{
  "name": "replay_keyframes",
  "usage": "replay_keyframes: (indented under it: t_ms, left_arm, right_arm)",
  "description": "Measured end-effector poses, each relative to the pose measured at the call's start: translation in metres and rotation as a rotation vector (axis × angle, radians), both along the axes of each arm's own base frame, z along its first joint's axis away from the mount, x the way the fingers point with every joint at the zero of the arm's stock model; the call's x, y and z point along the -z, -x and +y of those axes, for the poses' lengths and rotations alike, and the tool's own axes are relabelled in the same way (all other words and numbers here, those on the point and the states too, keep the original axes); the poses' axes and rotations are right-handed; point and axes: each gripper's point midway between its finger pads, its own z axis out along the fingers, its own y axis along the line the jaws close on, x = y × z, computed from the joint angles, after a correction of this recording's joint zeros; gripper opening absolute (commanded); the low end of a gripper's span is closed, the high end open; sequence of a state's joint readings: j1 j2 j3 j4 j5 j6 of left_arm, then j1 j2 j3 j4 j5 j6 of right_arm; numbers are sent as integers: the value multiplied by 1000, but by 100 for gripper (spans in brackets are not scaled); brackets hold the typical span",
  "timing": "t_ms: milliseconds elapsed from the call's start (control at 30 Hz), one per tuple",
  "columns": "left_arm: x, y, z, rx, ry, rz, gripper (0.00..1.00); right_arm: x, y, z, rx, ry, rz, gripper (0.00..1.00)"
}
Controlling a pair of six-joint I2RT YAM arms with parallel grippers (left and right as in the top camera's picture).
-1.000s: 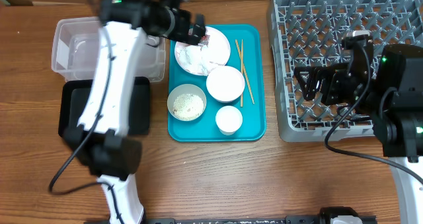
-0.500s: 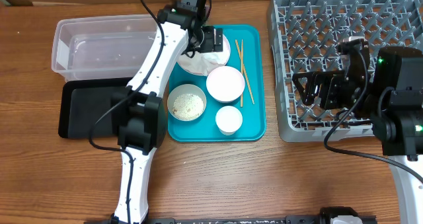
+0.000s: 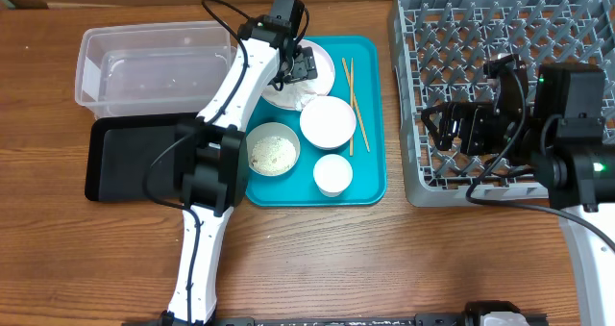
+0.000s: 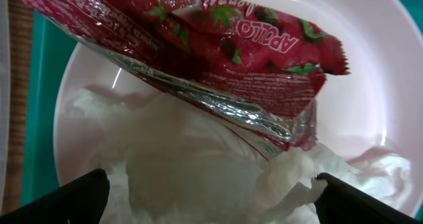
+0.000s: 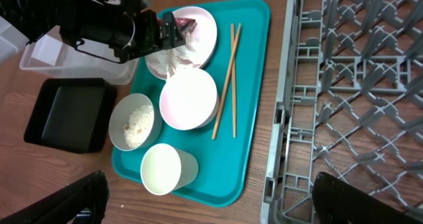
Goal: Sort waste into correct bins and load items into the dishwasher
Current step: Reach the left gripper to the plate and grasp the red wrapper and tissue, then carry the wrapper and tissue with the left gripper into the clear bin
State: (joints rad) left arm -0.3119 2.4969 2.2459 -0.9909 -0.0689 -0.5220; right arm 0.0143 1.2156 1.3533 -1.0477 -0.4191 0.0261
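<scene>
My left gripper (image 3: 303, 66) is open and low over the round plate (image 3: 327, 74) at the back of the teal tray. In the left wrist view its jaws straddle the crumpled white napkins (image 4: 198, 164), with the red shiny wrapper (image 4: 218, 45) lying on top of them just ahead, on the pale plate (image 4: 370, 72). My right gripper (image 3: 437, 129) is open and empty, hovering over the left edge of the grey dish rack (image 3: 480, 37). The rice bowl (image 3: 273, 151), empty bowl (image 3: 328, 121), cup (image 3: 332, 175) and chopsticks (image 3: 354, 90) sit on the tray.
The clear tub (image 3: 154, 71) stands at the back left with the black tray (image 3: 130, 158) in front of it. The teal tray (image 3: 370, 182) lies between these bins and the rack. My left arm stretches from the front edge over the black tray.
My left arm has dropped down and settled its gripper onto the plate, over the napkins and wrapper. My right gripper has dipped slightly over the rack's edge.
</scene>
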Motion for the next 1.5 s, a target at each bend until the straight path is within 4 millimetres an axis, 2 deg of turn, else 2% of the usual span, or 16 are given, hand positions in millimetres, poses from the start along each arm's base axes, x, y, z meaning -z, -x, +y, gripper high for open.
replay_keyframes:
  t_ms: [133,200,267,300,500,567,633,667,967,1167,1300,1500]
  left_arm:
    - [8,0,1,-1,-7,10,98]
    - [11,-1,0,-2,-7,10,81]
    - [12,-1,0,-4,-6,11,71]
    - [12,-1,1,-4,-7,12,62]
    - [15,6,2,31,-28,38,41]
    - [15,6,3,35,-29,41,27]
    - [15,7,3,47,-34,44,9]
    - [16,7,3,50,-35,45,4]
    - [18,18,1,66,-25,91,4]
    - [16,37,-3,96,5,173,4]
    - [-1,43,-5,109,17,197,4]
    - [-48,39,-9,131,43,155,4]
  right_arm:
    - [3,-2,0,1,0,12,100]
    - [4,-2,0,1,0,15,100]
    - [5,-2,0,0,0,18,100]
    - [5,-2,0,0,0,19,100]
    - [6,-2,0,0,0,22,100]
    - [6,-2,0,0,0,22,100]
    - [6,-2,0,-1,1,21,100]
    - [6,-2,0,0,0,21,100]
    - [6,-2,0,0,0,23,100]
    - [6,-2,0,0,0,22,100]
    - [4,-4,0,0,0,11,99]
    - [3,-6,0,0,0,3,98]
